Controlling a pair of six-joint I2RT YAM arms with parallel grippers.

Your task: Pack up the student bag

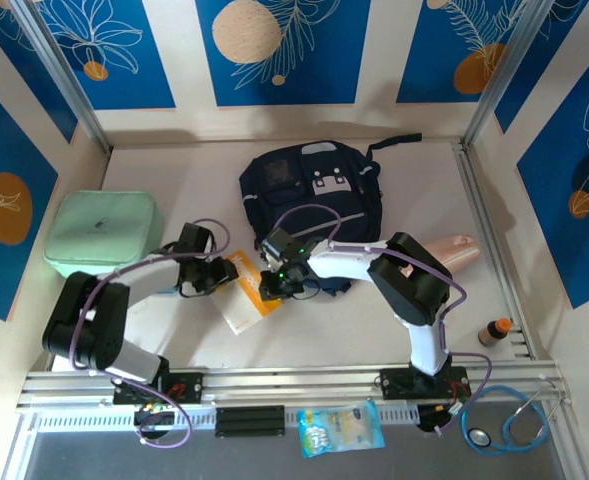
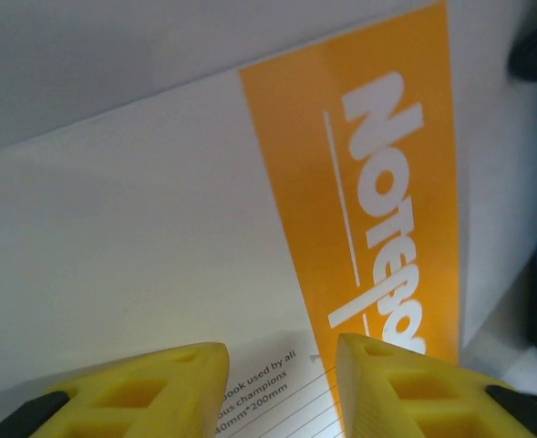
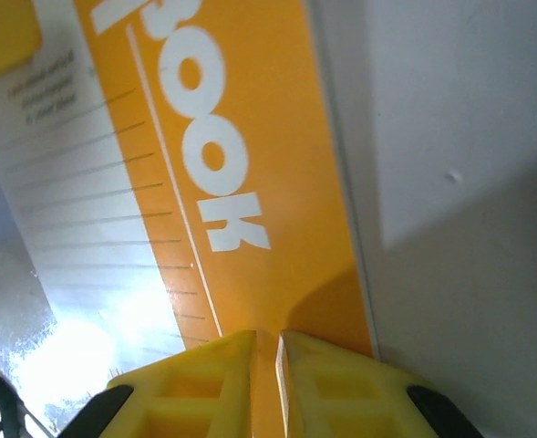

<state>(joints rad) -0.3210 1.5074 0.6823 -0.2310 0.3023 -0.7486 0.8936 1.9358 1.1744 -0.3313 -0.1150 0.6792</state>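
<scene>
1. The bag (image 1: 309, 185) lies flat at the back middle of the counter (image 1: 344, 335).
2. The right hand (image 3: 266, 383) pinches the orange edge of a notebook (image 3: 250, 182).
3. The left hand (image 2: 282, 392) is spread above the notebook.

From above, the right arm (image 1: 406, 285) hides the lower edge of the backpack (image 1: 309, 190) and one end of a pink thing (image 1: 464, 248) too vague to name. The notebook (image 1: 239, 303) is cut off in both wrist views, its small print (image 2: 261, 388) blurred in the right one; the yellow fingers (image 2: 140, 397) run off the bottom edge there.
</scene>
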